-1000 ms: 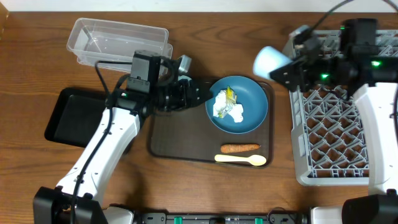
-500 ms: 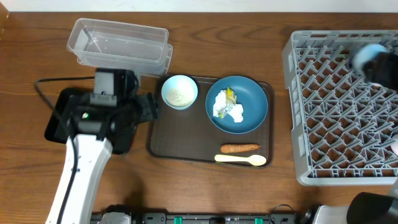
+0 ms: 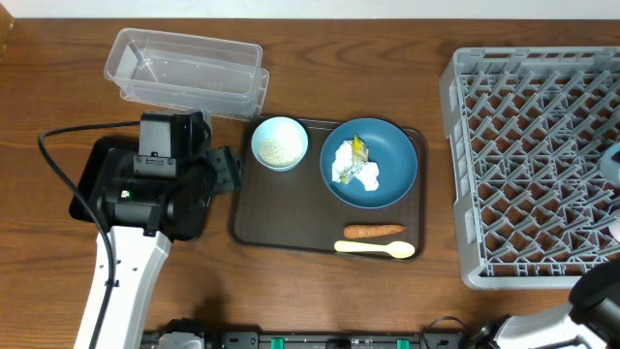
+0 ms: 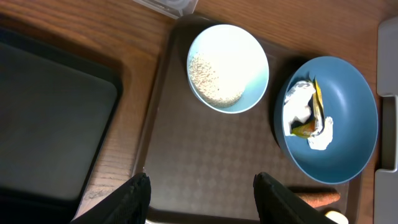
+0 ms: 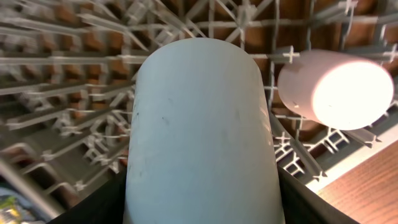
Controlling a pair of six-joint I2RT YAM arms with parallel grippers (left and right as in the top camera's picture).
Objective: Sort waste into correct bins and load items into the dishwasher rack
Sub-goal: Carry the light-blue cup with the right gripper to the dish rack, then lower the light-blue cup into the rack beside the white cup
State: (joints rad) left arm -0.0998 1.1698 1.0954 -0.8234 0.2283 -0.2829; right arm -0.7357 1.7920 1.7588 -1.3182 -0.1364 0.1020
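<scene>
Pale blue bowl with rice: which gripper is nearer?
Left. The left gripper hangs just left of the bowl; the right gripper is far right over the dishwasher rack, holding a cup.

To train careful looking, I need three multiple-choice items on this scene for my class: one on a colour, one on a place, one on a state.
1. What colour is the cup lying in the rack?
A. green
B. pink
C. black

2. Where does the carrot piece lie?
A. on the brown tray, between the dark blue plate and the spoon
B. on the dark blue plate
C. in the rack

3. How is the left gripper?
A. shut on the spoon
B. shut on the carrot piece
C. open, holding nothing

Key:
1 B, the right wrist view shows a pink cup on the lattice.
2 A, the overhead view shows it just above the spoon.
3 C, its fingers stand apart with only tray between them.
</scene>
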